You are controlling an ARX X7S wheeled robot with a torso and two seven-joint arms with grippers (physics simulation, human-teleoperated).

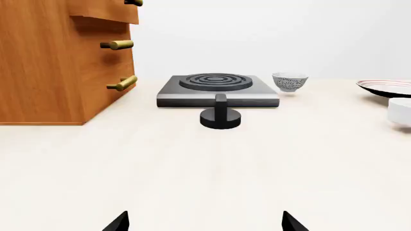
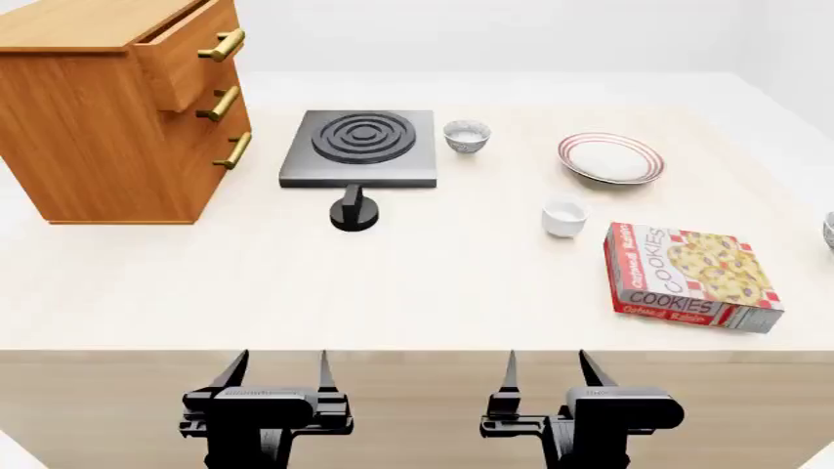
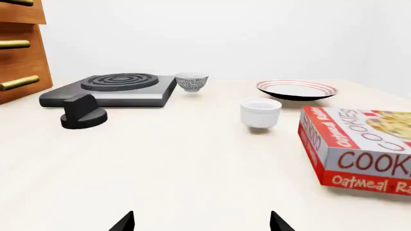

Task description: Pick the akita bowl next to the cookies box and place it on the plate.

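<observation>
Two black claws hover at the near edge of a pale tabletop (image 2: 431,283), both with their prongs spread apart and nothing between them. The left claw (image 2: 276,376) and the right claw (image 2: 545,376) sit side by side, pointing across the tabletop, well short of every object on it

The akita bowl named in the task is barely in view: a speckled sliver (image 2: 829,232) shows at the picture's edge, far out beyond the right claw's outer side, just past the far corner of the cookies box (image 2: 687,277). That red-and-white cookies box lies flat ahead of the right claw and toward its outer side, well apart from it. The plate (image 2: 611,158), white with thin red rings, rests farther ahead of the right claw, beyond a small plain white bowl (image 2: 564,217) that stands between plate and box

A second speckled bowl (image 2: 467,136) stands far ahead, between the two claws' lines, just beside a black stove burner (image 2: 359,147). In front of the burner, ahead of the left claw, sits a black knob (image 2: 354,210). A wooden drawer cabinet (image 2: 104,107) with brass handles stands beyond the left claw's outer side, its top drawer pulled partly out
</observation>
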